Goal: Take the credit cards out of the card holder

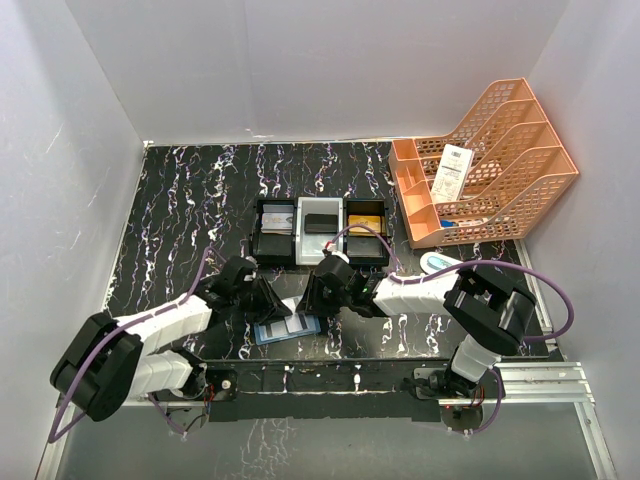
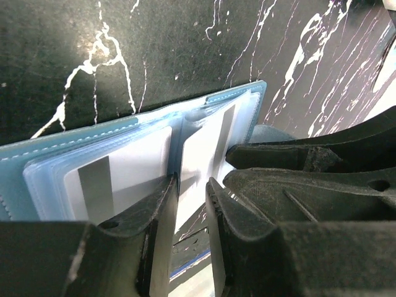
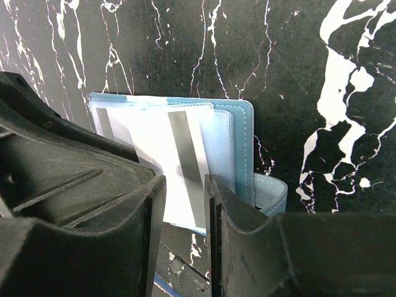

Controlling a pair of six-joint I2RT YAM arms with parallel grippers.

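**Operator:** Two arms are in frame. What is their pose?

**Technician:** Both reach inward and down from the near edge. The wrists converge over the card holder (image 1: 288, 328), which lies open on the table (image 1: 180, 210), near centre. The left gripper (image 2: 192, 182) sits at its left panel and the right gripper (image 3: 185, 179) at its right panel.

**Operator:** Jaw condition?

**Technician:** Each pair stands a narrow gap apart, with a pale pocket leaf visible in the gap. I cannot tell whether either pair is clamped on a leaf.

**Operator:** Materials?

**Technician:** The holder is teal-blue with stitched edges and rounded corners. Its pockets are clear and glossy, and a striped card (image 3: 179, 148) shows through them. A snap tab (image 3: 272, 192) projects from the right edge. The table is black with white veining.

**Operator:** Surroundings and obstructions?

**Technician:** A three-compartment tray (image 1: 297, 262) lies just beyond the grippers. It holds a greyish card (image 1: 275, 225), a black card (image 1: 320, 222) and a gold card (image 1: 365, 222). At far right, an orange file rack (image 1: 520, 190) holds a barcoded slip (image 1: 452, 172), with an oval case (image 1: 440, 263) near its foot. In both wrist views the black fingers hide the holder's near part.
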